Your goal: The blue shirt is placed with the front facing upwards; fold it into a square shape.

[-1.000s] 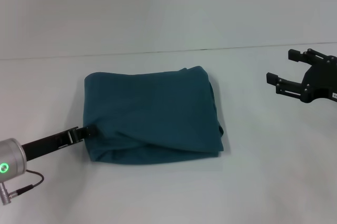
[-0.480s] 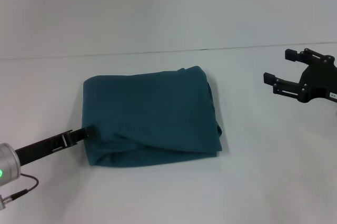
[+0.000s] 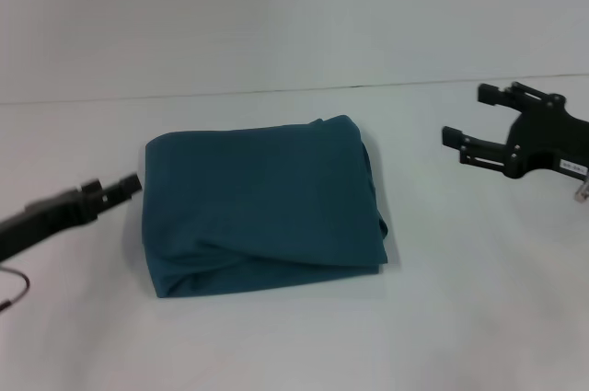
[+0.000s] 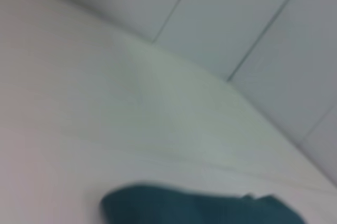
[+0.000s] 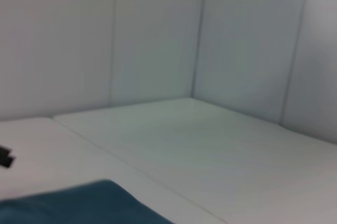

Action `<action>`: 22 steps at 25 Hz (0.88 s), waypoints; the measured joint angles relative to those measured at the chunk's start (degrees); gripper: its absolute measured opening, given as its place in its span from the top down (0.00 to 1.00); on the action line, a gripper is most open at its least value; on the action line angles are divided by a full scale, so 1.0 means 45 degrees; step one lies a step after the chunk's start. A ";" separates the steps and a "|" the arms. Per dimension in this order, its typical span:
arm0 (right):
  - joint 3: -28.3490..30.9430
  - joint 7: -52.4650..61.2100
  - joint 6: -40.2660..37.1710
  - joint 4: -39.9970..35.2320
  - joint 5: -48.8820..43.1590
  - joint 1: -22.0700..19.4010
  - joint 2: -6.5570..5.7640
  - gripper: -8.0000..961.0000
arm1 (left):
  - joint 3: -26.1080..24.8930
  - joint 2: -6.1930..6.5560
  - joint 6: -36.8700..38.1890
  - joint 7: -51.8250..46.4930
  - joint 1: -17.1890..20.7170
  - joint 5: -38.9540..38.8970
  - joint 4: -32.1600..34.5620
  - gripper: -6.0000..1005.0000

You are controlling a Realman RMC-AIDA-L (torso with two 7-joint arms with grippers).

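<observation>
Blue shirt (image 3: 262, 202) lies mid-counter (image 3: 294, 336), folded near-square. We judge it soft, light, limp; grip at edges. Left pincer (image 3: 129, 184) beside its left edge, grip state unclear. Right pincer (image 3: 471, 122) spread, empty, well apart.

The blurred left end effector (image 3: 129, 185) hides its finger gap.

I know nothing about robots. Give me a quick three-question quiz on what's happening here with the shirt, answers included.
1. True or false: the left hand is gripping the blue shirt.
2. Which hand has its fingers spread open: A left, B right?
3. Fill in: the shirt lies folded into a rough ____ on the white table.

Key:
1. False; it sits just beside the shirt's edge, apart from it.
2. B, the right hand, off to the side.
3. Square.
</observation>
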 joint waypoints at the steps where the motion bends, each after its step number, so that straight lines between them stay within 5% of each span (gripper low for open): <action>1: 0.0001 0.0043 -0.0142 0.0001 0.0020 0.0070 0.0000 0.11 | -0.0099 0.0012 0.0334 0.0410 0.0007 -0.0204 0.0175 0.47; 10: -0.1713 0.1028 -0.0943 -0.0059 -0.0356 0.0740 -0.0033 0.10 | -0.0009 0.0392 0.3666 0.2630 -0.0599 0.0099 0.1030 0.11; 16: -0.2951 0.1637 -0.2298 -0.0316 -0.2133 0.1129 -0.0105 0.09 | 0.0577 0.0485 0.6137 0.4068 -0.1042 0.1356 0.1310 0.12; 22: -0.2936 0.1961 -0.3865 -0.1066 -0.2812 0.1085 -0.0082 0.08 | 0.1328 0.0536 0.6686 0.3852 -0.1423 0.2264 0.1688 0.12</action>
